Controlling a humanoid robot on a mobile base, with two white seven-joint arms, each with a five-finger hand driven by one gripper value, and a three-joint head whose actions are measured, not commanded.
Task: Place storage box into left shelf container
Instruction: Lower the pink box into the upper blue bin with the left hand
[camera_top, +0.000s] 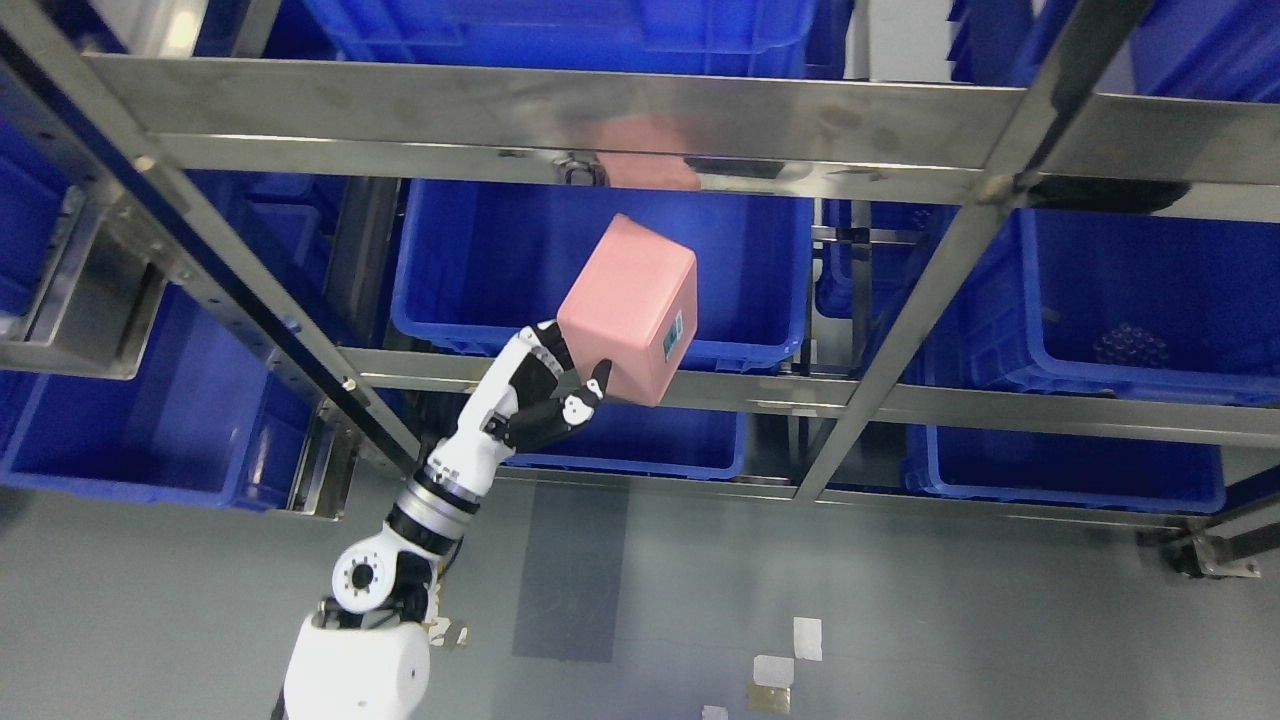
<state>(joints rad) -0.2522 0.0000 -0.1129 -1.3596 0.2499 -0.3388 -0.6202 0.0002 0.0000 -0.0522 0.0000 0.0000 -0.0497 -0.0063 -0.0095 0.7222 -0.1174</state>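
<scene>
A: Entry, head view, left to right. Far left: a large blue plastic bin (150, 420) on the low rack, interior looks bare as far as I can see. Left hand (540, 395) enters from lower left, arm raised.

B: Hand state?

A: Fingers curled against the lower left side of the pink cube-shaped storage box (632, 305), thumb (585, 400) under its bottom edge. It grips the box. The box is aloft, tilted, in front of the stainless steel shelf frame (560, 125), overlapping the front rim of the deep blue shelf container (480, 270) behind it.

B: Step?

A: Judged as carry-in: box lifted, not yet released. The next move calls for pushing it over the container rim, under the upper steel rail, then lowering and loosening the fingers. Clearance under that rail looks tight.

B: Contents?

A: Target container: nothing visible inside, though the box hides part. Right-hand blue bin (1130, 300) holds a small cluster of dark round items (1130, 347), too small to identify. Right hand not seen.
</scene>
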